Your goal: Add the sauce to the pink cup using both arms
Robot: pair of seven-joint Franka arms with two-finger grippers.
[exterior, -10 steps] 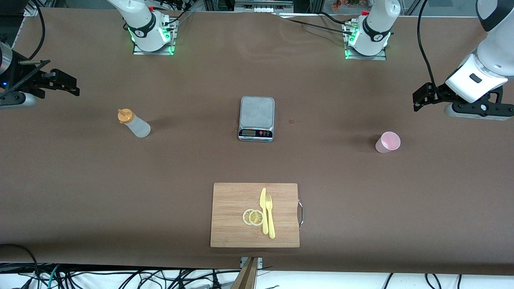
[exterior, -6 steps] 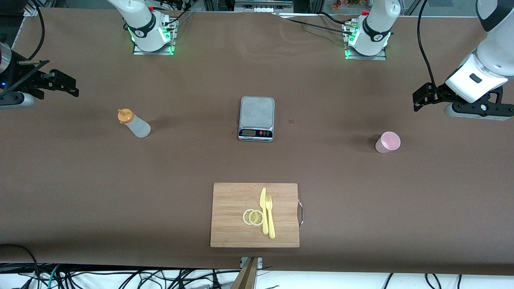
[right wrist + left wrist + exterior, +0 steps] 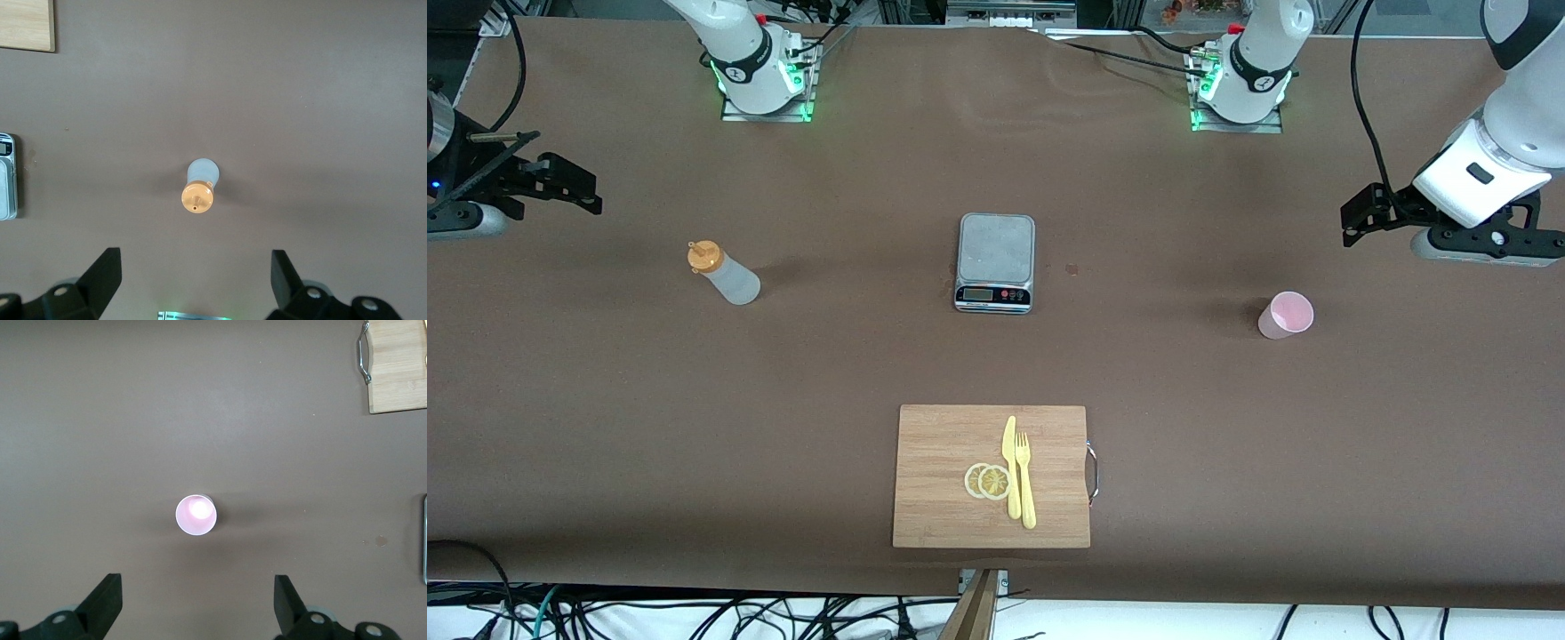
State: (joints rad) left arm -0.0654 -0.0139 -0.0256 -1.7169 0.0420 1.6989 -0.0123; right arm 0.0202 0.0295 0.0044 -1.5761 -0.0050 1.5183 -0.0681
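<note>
The sauce bottle, whitish with an orange cap, stands upright toward the right arm's end of the table. In the right wrist view the bottle shows from above, apart from the fingers. My right gripper hangs open and empty over the table's edge at that end. The pink cup stands upright toward the left arm's end, and its inside looks empty. My left gripper hangs open over the bare table beside the cup, with nothing between its fingers.
A kitchen scale sits mid-table between bottle and cup. A wooden cutting board lies nearer the front camera, carrying two lemon slices, a yellow knife and a fork. A small stain marks the cloth beside the scale.
</note>
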